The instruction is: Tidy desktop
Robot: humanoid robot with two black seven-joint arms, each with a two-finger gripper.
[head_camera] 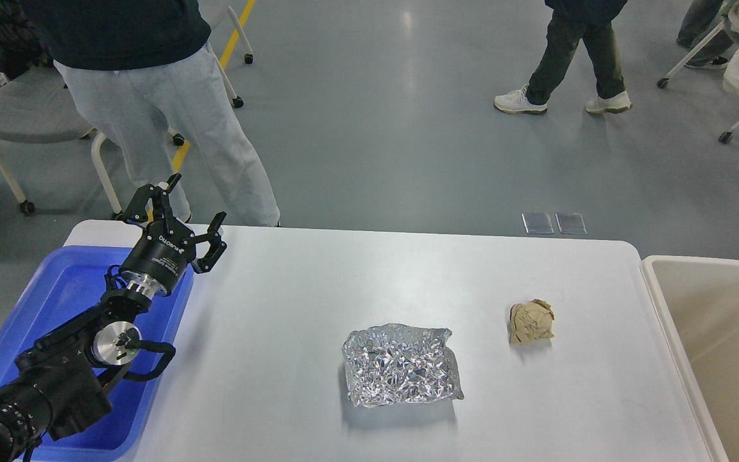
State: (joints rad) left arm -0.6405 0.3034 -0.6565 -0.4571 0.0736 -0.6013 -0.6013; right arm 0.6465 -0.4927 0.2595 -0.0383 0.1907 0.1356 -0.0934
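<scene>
Blue tray [55, 289] under open-fingered left gripper [183, 215]; beige tub [716, 321] rightward.

Bright, even overhead light fills the scene. The grey floor [408, 128] carries soft pale reflections. The white counter [280, 308] looks slightly washed out. Short soft shadows lie just beneath the crumpled foil [401, 375] and the paper ball [531, 323]. Focus is sharp throughout.

Black left arm [55, 378] — silver joint rings, looped cables, white lettering.
</scene>
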